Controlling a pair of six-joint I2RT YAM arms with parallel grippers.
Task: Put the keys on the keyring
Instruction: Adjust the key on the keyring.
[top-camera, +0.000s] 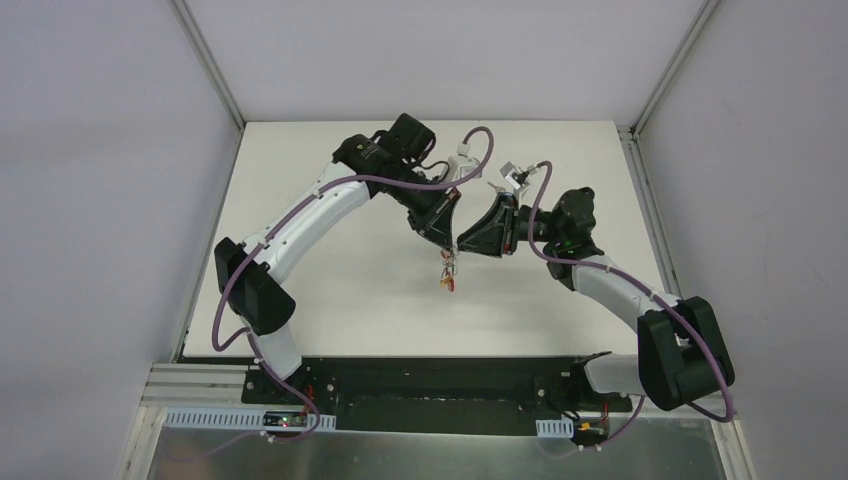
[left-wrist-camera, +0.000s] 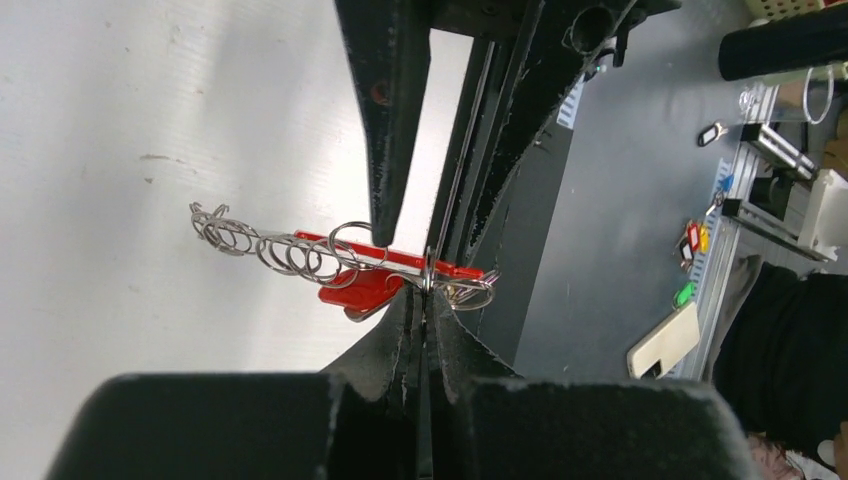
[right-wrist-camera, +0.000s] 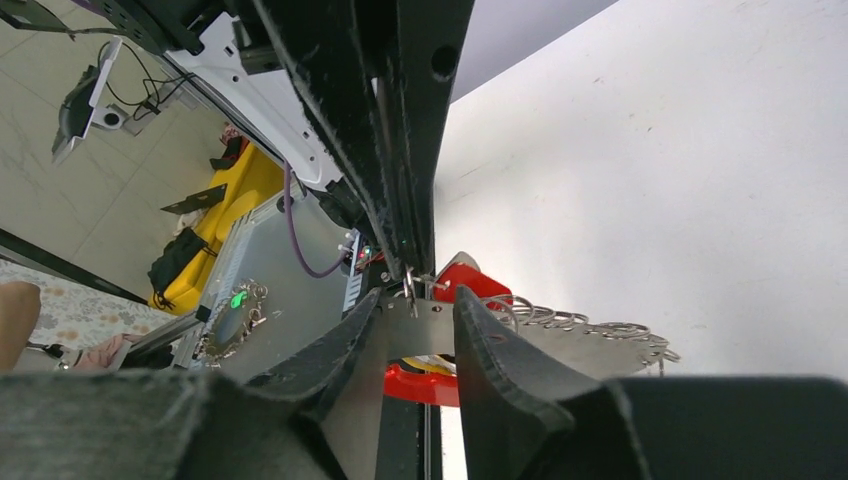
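Red-and-grey oval keyring with metal clips hangs above mid-worktop, clamped by the left gripper at its twelve o'clock; handover looks unfinished, so the right gripper, jaws apart, should take the keyring.

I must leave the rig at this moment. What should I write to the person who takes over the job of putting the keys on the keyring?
Left gripper: shut on the oval keyring with a red half and a row of metal clips, which seems to hang clear of the white table.
Right gripper: jaws apart, right at the keyring; contact unclear.
Small silver keys: none lies loose on the table in the top view; whether any hangs on the keyring is too small to tell.
Done: keyring gripped mid-table.
To do: check the clips for keys, add any that are missing.
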